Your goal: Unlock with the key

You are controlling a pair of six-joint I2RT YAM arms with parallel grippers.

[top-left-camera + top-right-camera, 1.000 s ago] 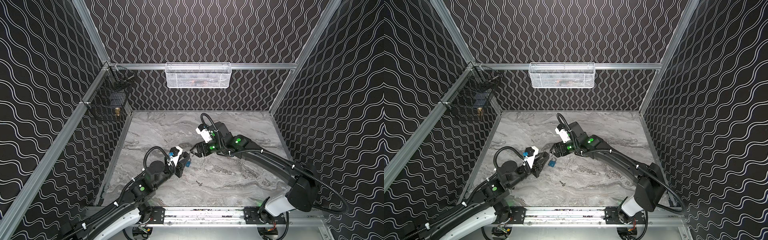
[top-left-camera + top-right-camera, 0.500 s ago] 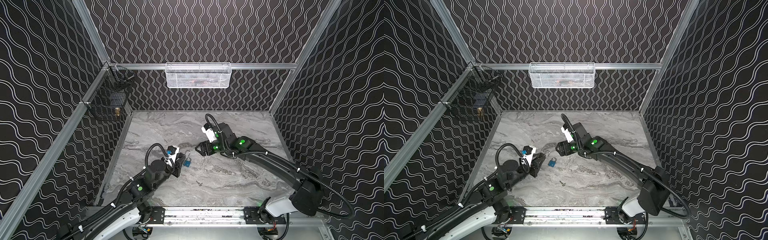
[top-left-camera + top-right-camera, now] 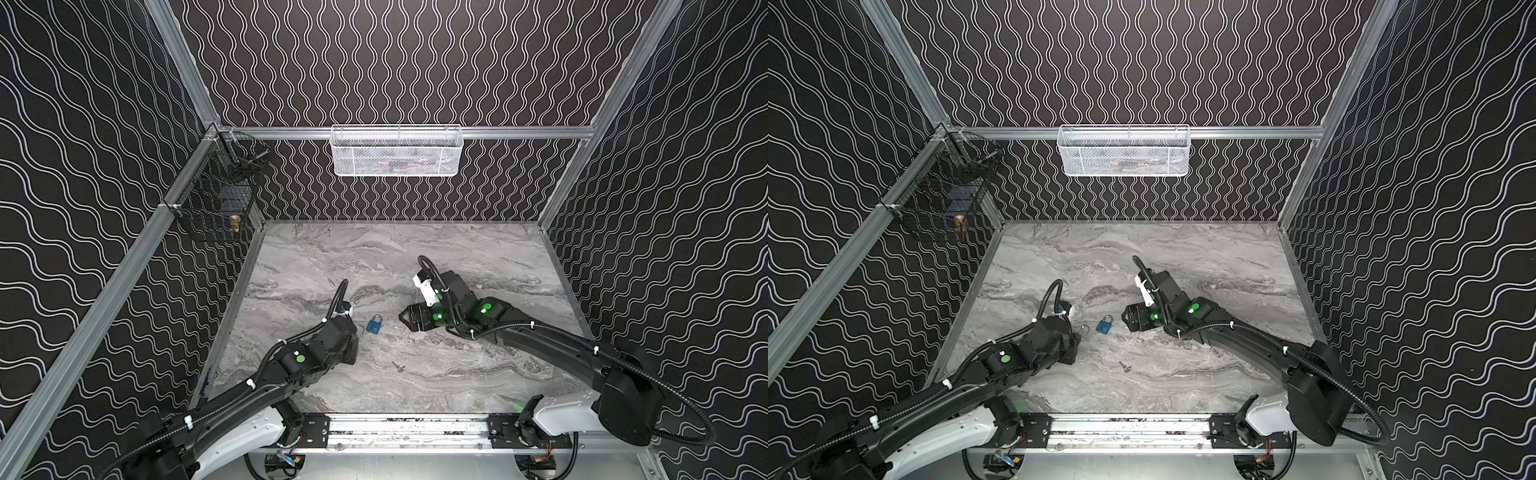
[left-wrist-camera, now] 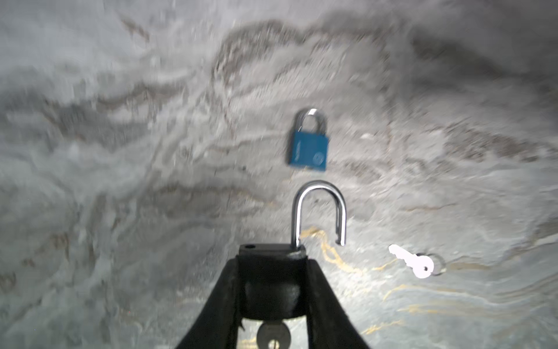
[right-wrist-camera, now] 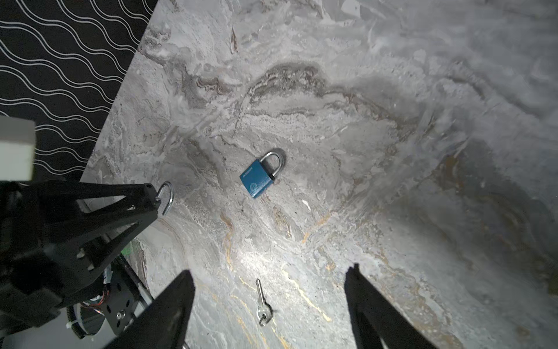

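Left claw (image 4: 271,256) grips the black padlock (image 4: 271,290) just left of centre in both top views, its shackle (image 4: 297,217) swung open and a key (image 4: 273,335) in its base. Right claw (image 5: 268,269) gapes wide, empty. A blue padlock (image 3: 375,326) lies mid-frame on the table (image 3: 457,257), with a loose key (image 3: 399,366) below it.

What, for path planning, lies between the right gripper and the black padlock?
Only the blue padlock, lying flat between right gripper and black padlock; both top views show it.
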